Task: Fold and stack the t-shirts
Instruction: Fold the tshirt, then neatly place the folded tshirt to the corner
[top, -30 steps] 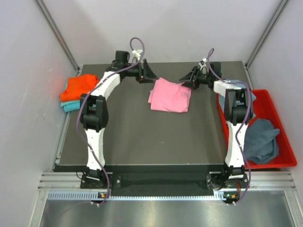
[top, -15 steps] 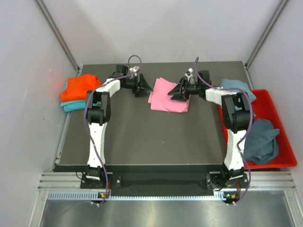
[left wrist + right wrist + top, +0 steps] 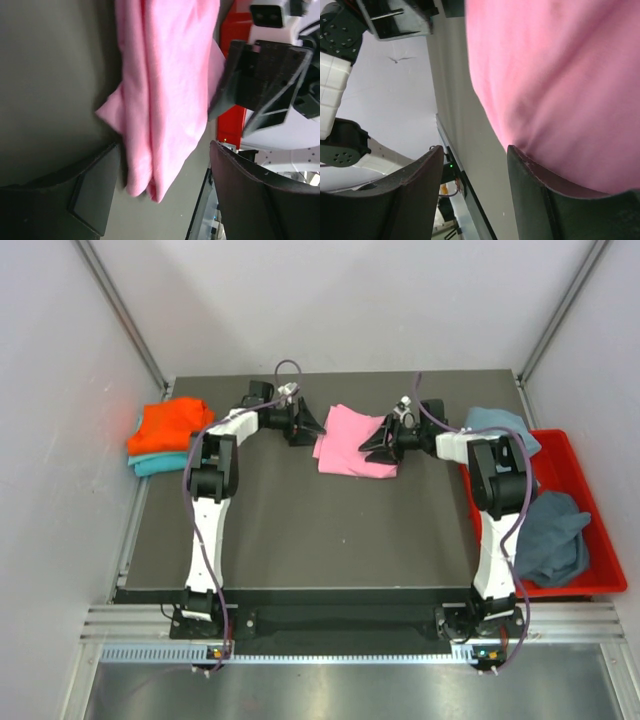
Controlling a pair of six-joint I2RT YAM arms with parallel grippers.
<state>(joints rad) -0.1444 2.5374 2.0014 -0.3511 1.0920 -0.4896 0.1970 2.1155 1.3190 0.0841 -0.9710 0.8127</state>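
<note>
A folded pink t-shirt (image 3: 355, 442) lies at the back middle of the dark table (image 3: 300, 530). My left gripper (image 3: 312, 428) is low at the shirt's left edge. In the left wrist view it (image 3: 165, 197) is open, and a corner of the pink shirt (image 3: 165, 90) reaches in between its fingers. My right gripper (image 3: 372, 447) is low at the shirt's right edge. In the right wrist view it (image 3: 475, 167) is open, and the pink shirt (image 3: 560, 85) lies against one finger (image 3: 545, 200). An orange shirt (image 3: 165, 423) lies folded on a teal one (image 3: 150, 465) at the left.
A red bin (image 3: 600, 575) stands off the table's right side with a dark slate shirt (image 3: 550, 535) in it. A grey-blue shirt (image 3: 495, 422) lies bunched at the bin's far end. White walls enclose the table on three sides.
The left gripper has come down, and the right has moved across at about the same height, to the two side edges of the pink shirt. The shirt itself has hardly moved.
</note>
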